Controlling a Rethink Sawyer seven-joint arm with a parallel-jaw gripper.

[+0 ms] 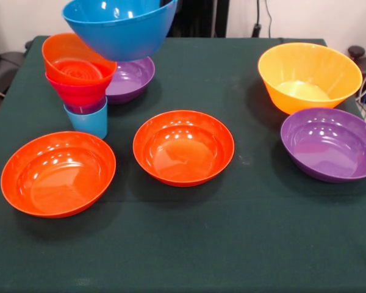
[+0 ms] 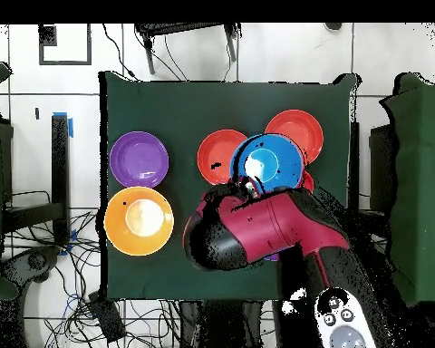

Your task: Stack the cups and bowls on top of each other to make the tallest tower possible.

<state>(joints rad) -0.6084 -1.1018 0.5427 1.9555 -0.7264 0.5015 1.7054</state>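
Note:
The tower stands at the left: a light blue cup (image 1: 88, 122) lowest, a purple cup's rim (image 1: 88, 108), a pink bowl (image 1: 79, 93) and a small orange bowl (image 1: 76, 61) on top. A medium blue bowl (image 1: 119, 27) hangs tilted in the air just above and to the right of the tower. In the overhead view my gripper (image 2: 246, 186) grips the near rim of the blue bowl (image 2: 268, 163); the arm (image 2: 266, 227) hides the tower there.
Two wide orange-red bowls (image 1: 58, 174) (image 1: 183, 146) lie in front of the tower. A wide purple bowl (image 1: 134, 78) sits right behind it. At the right stand a deep yellow-orange bowl (image 1: 308, 76) and another purple bowl (image 1: 329, 143).

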